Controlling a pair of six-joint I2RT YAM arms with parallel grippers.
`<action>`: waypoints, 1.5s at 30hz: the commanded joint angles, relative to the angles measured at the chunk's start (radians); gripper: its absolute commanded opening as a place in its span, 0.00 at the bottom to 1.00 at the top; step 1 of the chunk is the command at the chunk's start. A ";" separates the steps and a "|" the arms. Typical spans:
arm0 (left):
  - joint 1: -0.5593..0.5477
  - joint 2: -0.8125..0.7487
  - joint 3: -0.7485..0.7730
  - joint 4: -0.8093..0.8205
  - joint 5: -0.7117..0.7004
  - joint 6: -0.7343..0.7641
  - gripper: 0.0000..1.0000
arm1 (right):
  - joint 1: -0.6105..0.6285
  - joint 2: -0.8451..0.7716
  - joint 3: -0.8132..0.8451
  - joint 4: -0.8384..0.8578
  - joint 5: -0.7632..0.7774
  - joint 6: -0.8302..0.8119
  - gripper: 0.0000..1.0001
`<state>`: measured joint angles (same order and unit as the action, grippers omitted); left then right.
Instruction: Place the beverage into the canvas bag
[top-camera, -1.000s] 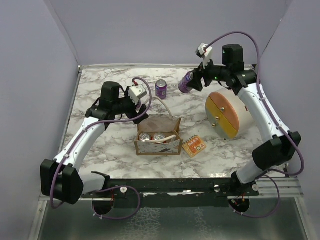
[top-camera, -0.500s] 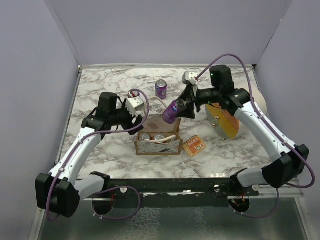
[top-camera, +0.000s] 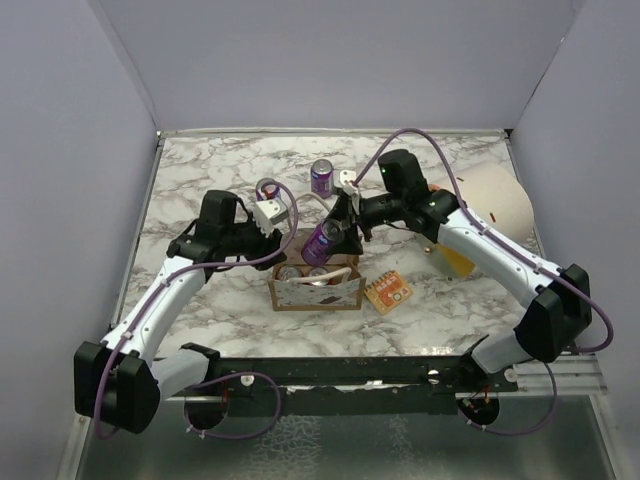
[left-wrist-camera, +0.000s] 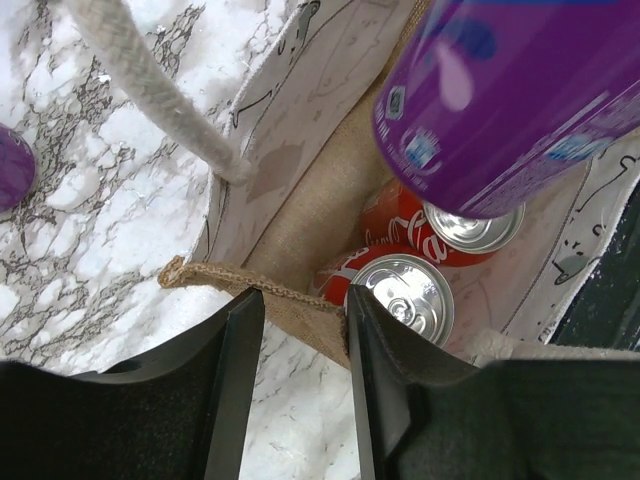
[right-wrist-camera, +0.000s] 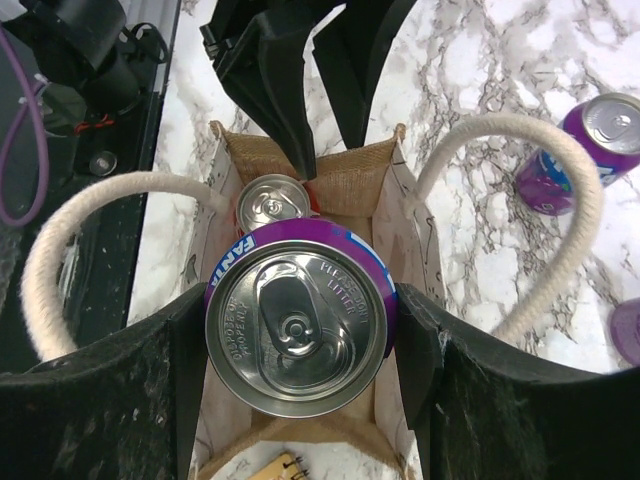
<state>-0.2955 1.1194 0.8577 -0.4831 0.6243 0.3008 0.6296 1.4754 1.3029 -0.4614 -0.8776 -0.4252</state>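
While the right tool (right-wrist-camera: 303, 310) clamps a "FANTA" can (right-wrist-camera: 298, 345) above the canvas bag (top-camera: 318, 295) with 2 Coca-Cola cans (left-wrist-camera: 405, 295), the left tool (left-wrist-camera: 302, 330) straddles the bag's rim, grip unclear.

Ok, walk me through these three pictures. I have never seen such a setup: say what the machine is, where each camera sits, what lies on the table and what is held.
These are two robot arms bolted at the near edge of a marble table, each with a two-finger gripper. The wide picture looks down from above and behind; the other two come from cameras on the wrists. The right gripper holds a purple Fanta can over the mouth of the canvas bag, which contains two red Coca-Cola cans. The left gripper has a finger on each side of the bag's rim; whether it pinches is unclear. Also on the table: another purple can, an orange notepad and a round cream-and-orange box.
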 joint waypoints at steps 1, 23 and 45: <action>0.015 -0.030 -0.044 0.014 0.014 -0.005 0.39 | 0.050 0.032 0.002 0.163 0.024 -0.008 0.11; 0.049 -0.074 -0.081 0.041 0.035 0.000 0.31 | 0.129 0.175 0.048 0.229 0.273 0.068 0.06; 0.062 -0.107 -0.105 0.055 0.022 0.017 0.26 | 0.209 0.309 0.118 0.123 0.501 0.145 0.09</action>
<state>-0.2417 1.0252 0.7719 -0.4263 0.6537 0.2962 0.8215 1.7710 1.3571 -0.3943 -0.4351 -0.3248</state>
